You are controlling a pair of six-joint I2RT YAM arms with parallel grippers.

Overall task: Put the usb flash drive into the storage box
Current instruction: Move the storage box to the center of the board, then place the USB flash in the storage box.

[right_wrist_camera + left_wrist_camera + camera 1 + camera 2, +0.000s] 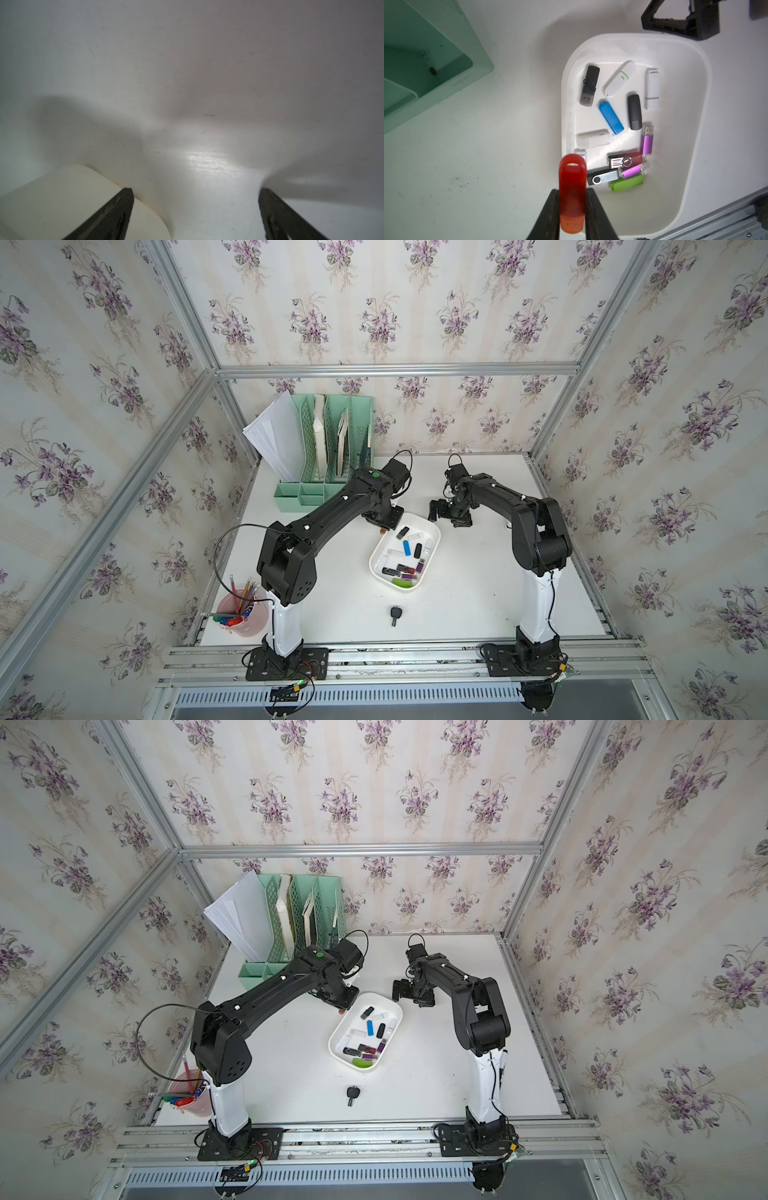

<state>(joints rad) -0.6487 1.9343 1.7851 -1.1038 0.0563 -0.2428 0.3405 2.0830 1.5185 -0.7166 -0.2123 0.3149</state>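
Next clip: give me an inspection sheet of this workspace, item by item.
Surface: white tabletop, faint scuffs, no spills seen.
Job's things: translucent red USB flash drive held at the rim of the shallow white plastic storage box, not yet inside; about a dozen mixed drives lie in it.
Clutter: mint-green file organizer with papers; pink cup of pencils and markers; small black key-like item near the front edge.
Grippers: left gripper shut on the red drive; right gripper open, empty, beside the box.
Cables: black cable loop beside the left arm; none seen snagged.
Surroundings: floral-wallpaper walls, aluminium frame.
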